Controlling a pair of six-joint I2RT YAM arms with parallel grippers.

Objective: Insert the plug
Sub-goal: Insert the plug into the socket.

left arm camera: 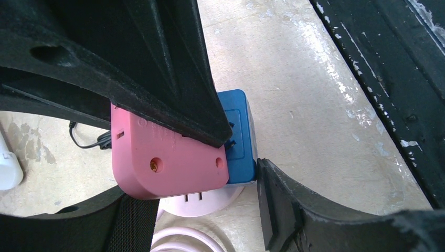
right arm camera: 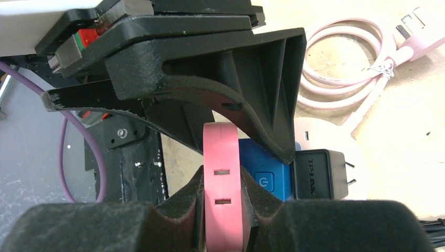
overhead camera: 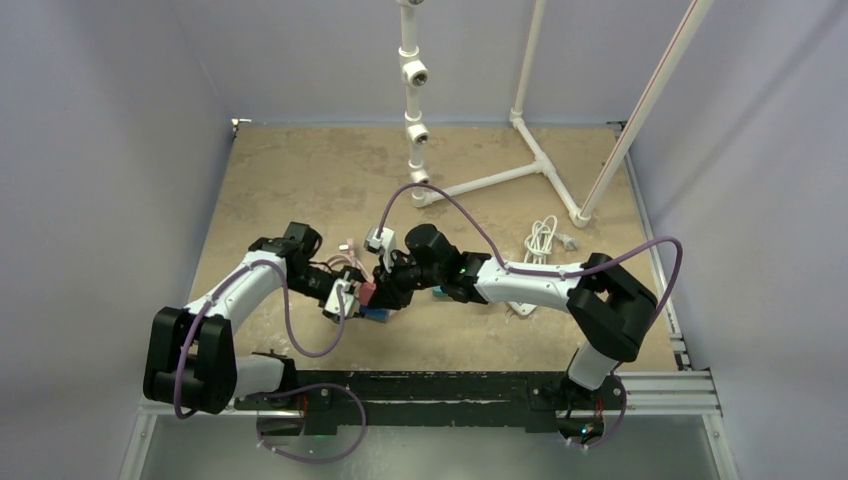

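Now, with the right pincer (right arm camera: 223, 202) clenched on the pink plug (right arm camera: 222, 152), which touches the blue block (left arm camera: 237, 107) grasped by the left pincer (left arm camera: 242, 155) over the worktop (left arm camera: 294, 79), push straight, bracing against tilt.

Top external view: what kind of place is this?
Probably a lab test cell, not a home: plain walls box in a table, a white pipe frame stands at the back, and a rail carries both arm bases.
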